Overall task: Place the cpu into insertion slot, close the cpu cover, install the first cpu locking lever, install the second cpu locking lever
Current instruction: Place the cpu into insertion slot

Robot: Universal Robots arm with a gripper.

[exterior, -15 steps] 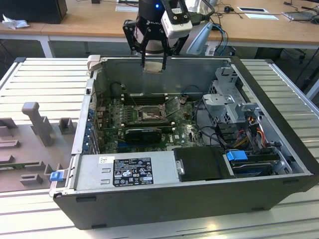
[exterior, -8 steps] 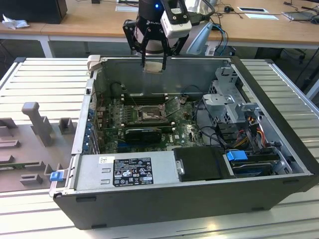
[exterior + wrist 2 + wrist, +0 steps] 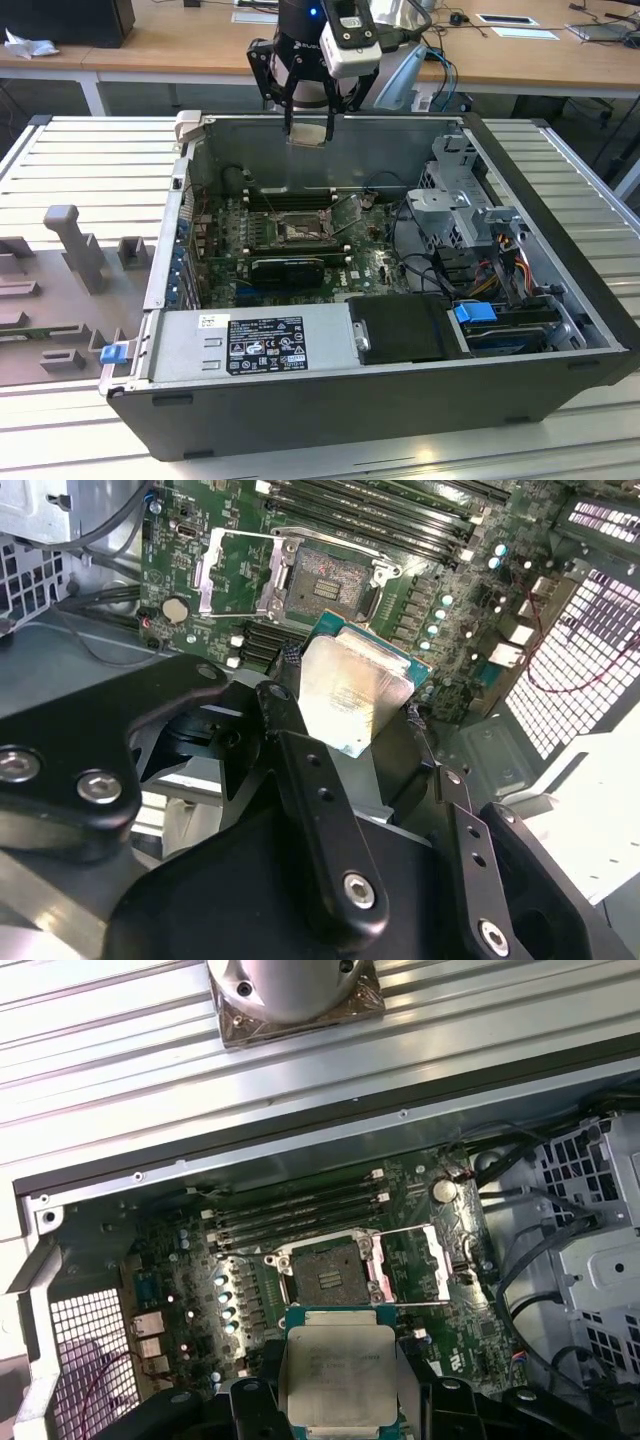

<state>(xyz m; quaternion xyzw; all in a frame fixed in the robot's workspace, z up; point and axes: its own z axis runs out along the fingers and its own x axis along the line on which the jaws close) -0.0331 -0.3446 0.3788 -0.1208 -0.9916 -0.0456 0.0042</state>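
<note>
Black jointed fingers (image 3: 300,770) of the gripper (image 3: 352,712) fill the foreground of the second wrist view, pressed against two opposite edges of the cpu (image 3: 345,695), a flat, pale silvery square chip with a green underside edge. In the first wrist view the same gripper (image 3: 340,1385) clamps the cpu (image 3: 338,1375) flat, its metal face towards the camera. Beyond it lies a green circuit board inside an open computer case (image 3: 400,395). The insertion slot (image 3: 328,1272) sits on that board with its dark pin field bare, and the cpu is well apart from it, held in the air. The cpu cover (image 3: 410,1265), a thin silvery frame with a cut-out centre, is swung open just beside the slot. Long black memory slots (image 3: 300,1220) run along the slot's other side. In the exterior view the gripper (image 3: 308,125) hangs over the case's far wall with the cpu (image 3: 307,135) at its tips, above the insertion slot (image 3: 297,232).
</note>
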